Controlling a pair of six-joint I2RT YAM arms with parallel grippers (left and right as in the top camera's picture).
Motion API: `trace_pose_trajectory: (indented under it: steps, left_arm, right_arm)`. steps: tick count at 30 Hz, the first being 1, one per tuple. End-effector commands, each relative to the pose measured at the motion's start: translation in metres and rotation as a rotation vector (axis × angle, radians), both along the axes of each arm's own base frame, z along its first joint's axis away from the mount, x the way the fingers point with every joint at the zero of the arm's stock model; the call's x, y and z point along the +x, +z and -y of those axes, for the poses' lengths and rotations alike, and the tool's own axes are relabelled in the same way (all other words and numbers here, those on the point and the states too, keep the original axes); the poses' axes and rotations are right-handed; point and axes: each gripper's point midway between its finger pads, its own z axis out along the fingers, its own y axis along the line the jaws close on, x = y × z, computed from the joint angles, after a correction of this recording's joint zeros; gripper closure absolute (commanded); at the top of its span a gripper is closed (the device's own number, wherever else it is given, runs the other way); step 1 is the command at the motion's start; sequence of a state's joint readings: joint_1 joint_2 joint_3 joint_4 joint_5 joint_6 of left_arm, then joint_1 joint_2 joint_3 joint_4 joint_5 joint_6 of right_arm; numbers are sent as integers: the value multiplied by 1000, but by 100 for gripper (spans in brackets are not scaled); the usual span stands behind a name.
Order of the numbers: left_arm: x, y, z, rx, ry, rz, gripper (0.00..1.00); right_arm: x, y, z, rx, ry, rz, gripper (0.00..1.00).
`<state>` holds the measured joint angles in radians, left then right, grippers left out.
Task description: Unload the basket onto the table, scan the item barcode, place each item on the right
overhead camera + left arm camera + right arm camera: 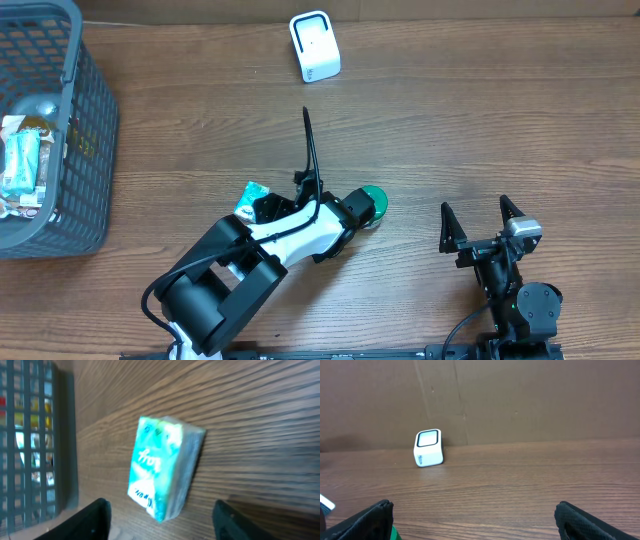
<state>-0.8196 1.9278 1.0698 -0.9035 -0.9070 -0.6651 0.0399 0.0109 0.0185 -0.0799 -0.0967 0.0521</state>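
Teal-and-white packet (160, 470), flat on the wooden counter (450, 130) at seven o'clock from the white scanner (314, 46), sits between my left jaws, parted and empty; right jaws wide, idle; best gripped squarely across its narrow sides.

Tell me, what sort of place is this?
Probably a mock shop checkout on a wooden table: a small white barcode scanner, a grey shopping basket holding packaged goods, and a teal packet lying out.

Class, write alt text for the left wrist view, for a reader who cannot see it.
A teal-and-white packet lies on the wooden table, between the tips of the open left gripper. A grey mesh basket fills the picture's left edge.
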Motion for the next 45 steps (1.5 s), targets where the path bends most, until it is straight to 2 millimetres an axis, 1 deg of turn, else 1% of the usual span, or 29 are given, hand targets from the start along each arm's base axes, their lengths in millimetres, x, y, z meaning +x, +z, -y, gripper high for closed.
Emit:
trace_pose_trajectory:
  steps: [1,4,6,9,11,12,14,16,18,19,21,25,28,29,33,35,37,38,39,41,43,45]
  left_arm:
    - [19,32,3,-220,118,65,29]
    - [33,53,-2,-468,173,-15,28]
    - [40,60,-5,-591,177,-60,27]
    - [48,64,-2,-829,79,-189,25]
    - [50,63,-12,-938,49,-253,25]
    - [50,62,-19,-962,47,-269,28]
    - [51,56,-40,-985,72,-291,31]
    - [51,49,-56,-979,93,-304,36]
    - [49,41,-65,-986,93,-333,41]
    - [48,38,-66,-992,91,-347,43]
    - [46,30,-65,-1024,90,-382,46]
    - [44,10,-64,-1028,102,-440,48]
    - [38,-5,-46,-1111,25,-536,47]
    - [36,-10,-43,-1126,16,-557,47]
    - [31,-32,-43,-1128,48,-616,52]
    - [27,-44,-42,-1128,70,-650,57]
    - [25,-51,-42,-1130,81,-667,65]
    - [24,-51,-42,-1132,83,-671,72]
    - [24,-51,-42,-1132,83,-671,80]
    - [24,-49,-40,-1144,78,-670,89]
    - [25,-45,-41,-1136,91,-656,95]
    - [30,-37,-48,-1108,127,-610,96]
  right_arm:
    - [0,-3,2,0,-11,0,0]
    - [0,-3,2,0,-11,0,0]
    - [0,-3,2,0,-11,0,0]
    - [0,-3,2,0,-10,0,0]
    - [0,-3,2,0,-10,0,0]
    - [0,-3,2,0,-10,0,0]
    - [0,-3,2,0,-10,0,0]
    - [0,-3,2,0,-10,0,0]
    - [0,-3,2,0,-10,0,0]
    - [0,-3,2,0,-10,0,0]
    - [0,-3,2,1,-11,0,0]
    - [0,-3,2,0,-10,0,0]
    - [0,-3,2,0,-10,0,0]
    - [0,-3,2,0,-10,0,0]
    - [0,-3,2,0,-10,0,0]
    - [0,-3,2,0,-10,0,0]
    - [0,-3,2,0,-11,0,0]
    - [0,-3,2,0,-11,0,0]
    - [0,-3,2,0,-10,0,0]
    - [0,-3,2,0,-11,0,0]
    - [0,-3,2,0,-11,0,0]
    - [0,-3,2,0,-10,0,0]
